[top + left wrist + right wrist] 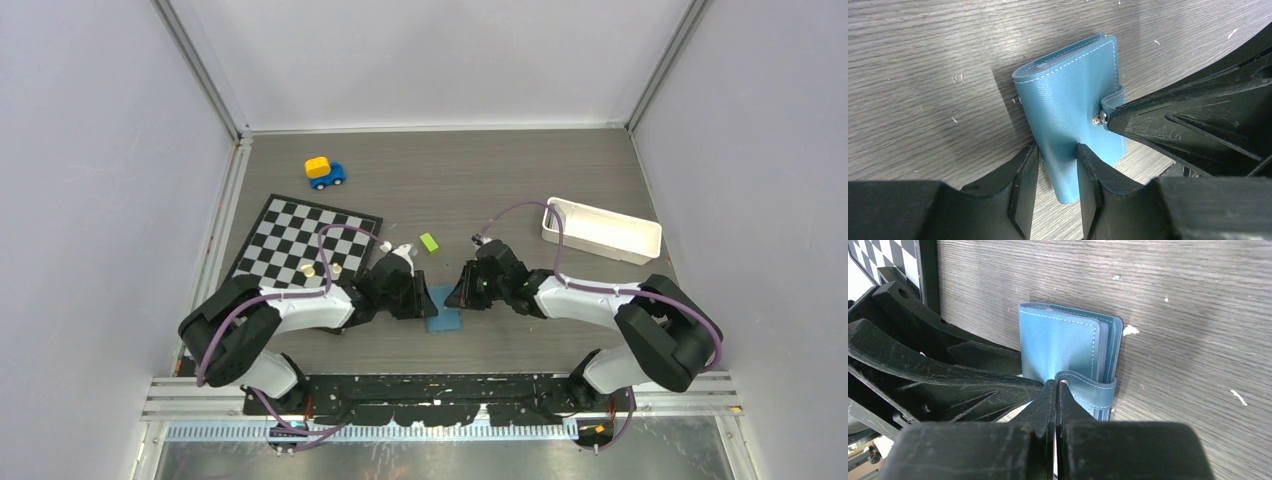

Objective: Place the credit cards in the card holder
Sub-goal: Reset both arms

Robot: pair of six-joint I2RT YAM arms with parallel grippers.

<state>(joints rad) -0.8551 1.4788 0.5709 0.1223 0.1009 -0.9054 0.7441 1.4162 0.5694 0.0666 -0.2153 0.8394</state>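
Observation:
The card holder [446, 318] is a teal-blue wallet lying closed on the wood table between my two grippers. It also shows in the left wrist view [1073, 95] and the right wrist view [1058, 342]. My left gripper [1057, 157] is closing on its near corner, a finger on each side of the raised cover. My right gripper [1056, 385] is shut, its tips against the snap strap [1088, 387] by the silver snap button [1098, 119]. Whether it pinches the strap is unclear. No credit cards are in view.
A checkerboard [300, 240] with two small pieces lies left of the arms. A lime-green block [429, 242] sits just behind the grippers. A blue and yellow toy car [325, 172] is at the back left. A long white tray [600, 230] is at the right.

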